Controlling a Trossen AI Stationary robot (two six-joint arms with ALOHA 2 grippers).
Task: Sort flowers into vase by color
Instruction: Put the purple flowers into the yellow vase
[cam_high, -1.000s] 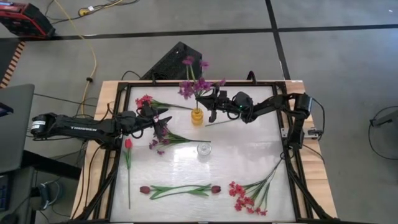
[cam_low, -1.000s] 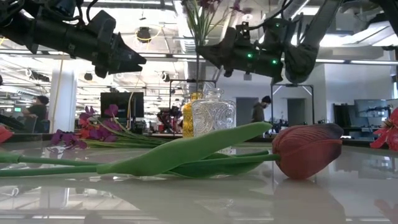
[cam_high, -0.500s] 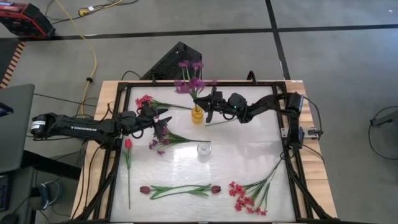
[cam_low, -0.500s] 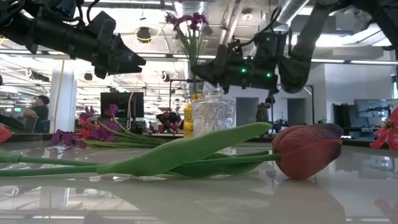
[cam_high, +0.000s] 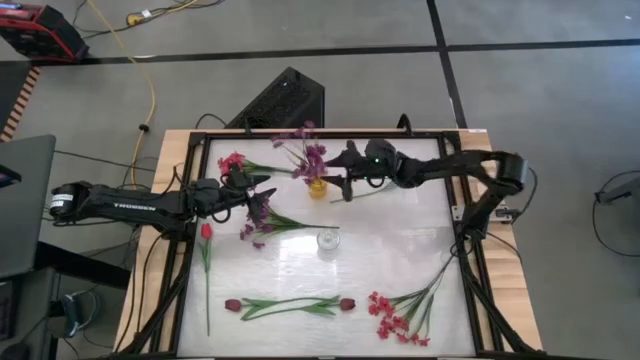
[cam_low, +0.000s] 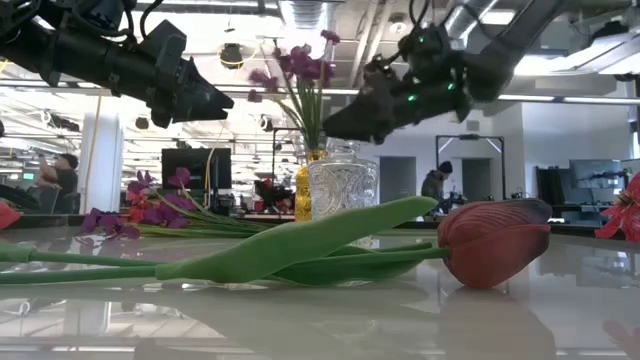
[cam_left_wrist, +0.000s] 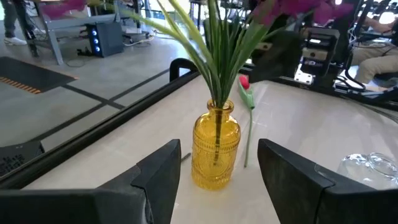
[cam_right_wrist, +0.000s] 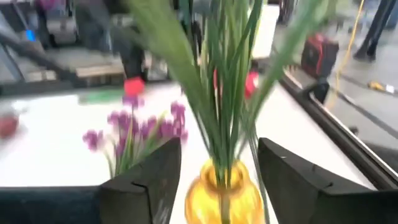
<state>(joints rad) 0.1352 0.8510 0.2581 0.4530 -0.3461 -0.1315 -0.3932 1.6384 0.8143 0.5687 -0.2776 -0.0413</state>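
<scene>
A purple sprig (cam_high: 308, 152) stands with its stalks in the yellow vase (cam_high: 317, 188) at the far middle of the table. My right gripper (cam_high: 343, 185) hangs open just right of this vase, its fingers (cam_right_wrist: 149, 177) wide on either side of the stalks (cam_right_wrist: 219, 124) and clear of them. My left gripper (cam_high: 255, 192) hovers open left of the vase, above a second purple sprig (cam_high: 262, 222) lying flat. A red tulip (cam_left_wrist: 244, 81) lies beside the vase. The clear glass vase (cam_high: 327, 240) stands nearer, with nothing in it.
Flat on the table lie a red-pink sprig (cam_high: 235, 163) at the far left, a red tulip (cam_high: 205, 232) at the left, two maroon tulips (cam_high: 290, 304) near the front edge and a red-pink sprig (cam_high: 395, 315) at the front right. A black frame (cam_high: 470, 250) rims the table.
My right gripper has opened and let go of the purple sprig and has tipped its fingers downward beside the yellow vase. The sprig has sunk deeper into the vase, and its blossoms now stand lower and lean toward the table's left.
</scene>
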